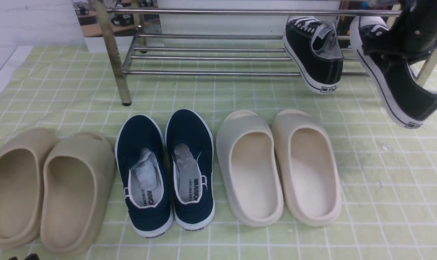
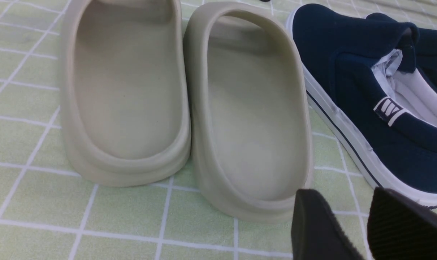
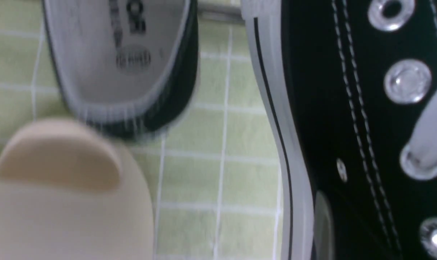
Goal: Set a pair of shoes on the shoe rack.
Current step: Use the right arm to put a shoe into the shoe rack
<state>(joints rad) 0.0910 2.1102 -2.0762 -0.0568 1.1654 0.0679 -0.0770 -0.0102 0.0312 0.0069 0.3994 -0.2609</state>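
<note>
The steel-tube shoe rack (image 1: 218,73) stands at the back. One black sneaker (image 1: 314,54) of the pair of shoes rests on its lower shelf at the right, heel hanging over the front bar; its heel (image 3: 124,72) also shows in the right wrist view. The other black sneaker (image 1: 395,83) hangs in the air at the far right, toe up and heel down, with my right gripper (image 1: 417,39) shut on its upper. Its side and eyelets (image 3: 348,108) fill the right wrist view. My left gripper (image 2: 343,202) is open and empty, low over the cloth.
On the green checked cloth (image 1: 384,173) in front of the rack lie tan slides (image 1: 48,187), navy slip-ons (image 1: 168,166) and cream slides (image 1: 276,162) in a row. The rack's left leg (image 1: 113,57) stands behind the navy pair.
</note>
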